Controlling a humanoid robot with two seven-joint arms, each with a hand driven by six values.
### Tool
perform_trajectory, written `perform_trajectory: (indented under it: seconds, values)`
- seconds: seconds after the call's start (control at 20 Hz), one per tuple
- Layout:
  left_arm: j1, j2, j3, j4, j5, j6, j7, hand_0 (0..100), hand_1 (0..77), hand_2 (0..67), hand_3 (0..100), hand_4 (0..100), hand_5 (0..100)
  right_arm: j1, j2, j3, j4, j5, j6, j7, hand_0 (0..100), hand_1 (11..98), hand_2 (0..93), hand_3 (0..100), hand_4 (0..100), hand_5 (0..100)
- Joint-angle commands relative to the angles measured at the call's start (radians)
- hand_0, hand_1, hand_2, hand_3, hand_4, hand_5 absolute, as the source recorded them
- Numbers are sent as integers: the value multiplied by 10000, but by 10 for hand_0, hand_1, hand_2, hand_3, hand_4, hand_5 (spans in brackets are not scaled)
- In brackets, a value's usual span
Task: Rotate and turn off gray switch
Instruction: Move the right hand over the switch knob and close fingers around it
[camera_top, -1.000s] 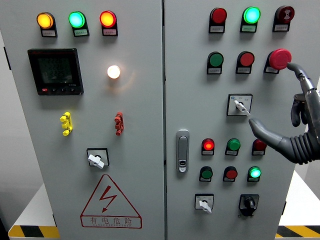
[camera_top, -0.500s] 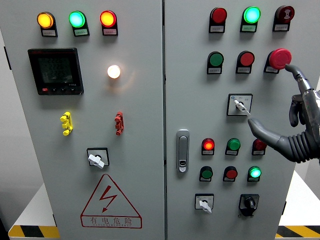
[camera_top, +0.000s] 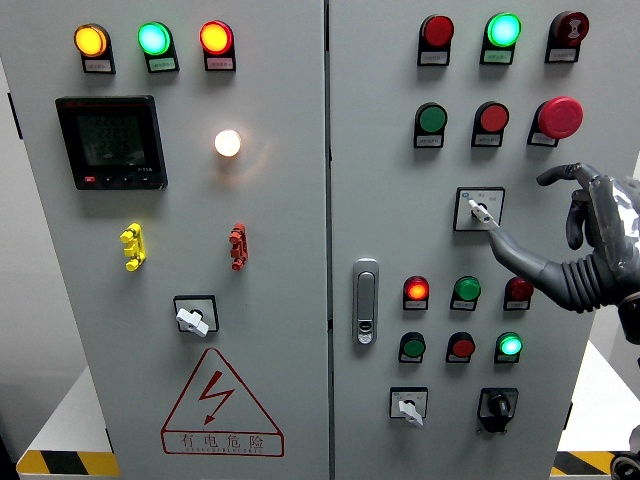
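Head view: a gray electrical cabinet (camera_top: 300, 300) fills the frame, its two doors meeting at a vertical seam near the middle. The robot's right hand (camera_top: 580, 240) reaches in from the picture's right edge, its thumb stretched out toward the gray switch (camera_top: 480, 210), a small rotary selector in a square black-framed plate on the right door. The thumb tip sits at or just beside the lower right end of the switch's pale lever, which points down and to the right; whether they actually touch cannot be told. The other fingers (camera_top: 560, 176) are curled loosely above, apart from the panel, and the hand grips nothing.

Above the switch sit a green button (camera_top: 432, 120), a red button (camera_top: 493, 118) and a large red mushroom button (camera_top: 559, 117). Below it, a red lamp (camera_top: 417, 291) glows beside a green button and a dark red one, and a lit green lamp (camera_top: 510, 346) shines in the row beneath. Two more selectors, one pale (camera_top: 408, 406) and one black (camera_top: 497, 406), sit at the bottom. A door handle (camera_top: 366, 301) stands near the seam.

On the left door, a black digital meter (camera_top: 111, 143) sits beside a glowing white lamp (camera_top: 228, 143), with another gray selector (camera_top: 194, 318) above a red triangular warning sign (camera_top: 220, 405).
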Motion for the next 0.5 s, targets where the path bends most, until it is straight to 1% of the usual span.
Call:
perform_trajectory:
  seconds: [0.0, 0.2, 0.45]
  values:
    - [0, -2, 0, 0, 3, 0, 0, 883, 0, 133, 187, 82, 109, 60, -9, -61, -221, 2, -54, -91, 0, 385, 619, 999, 1000, 1000]
    - [0, -2, 0, 0, -13, 0, 0, 883, 0, 133, 187, 82, 109, 274, -9, -260, -604, 2, -131, -290, 0, 378, 642, 1000, 1000, 1000]
    - [0, -2, 0, 0, -13, 0, 0, 883, 0, 133, 187, 82, 109, 489, -9, -413, -1034, 2, -376, -306, 0, 370, 658, 1000, 1000, 1000]
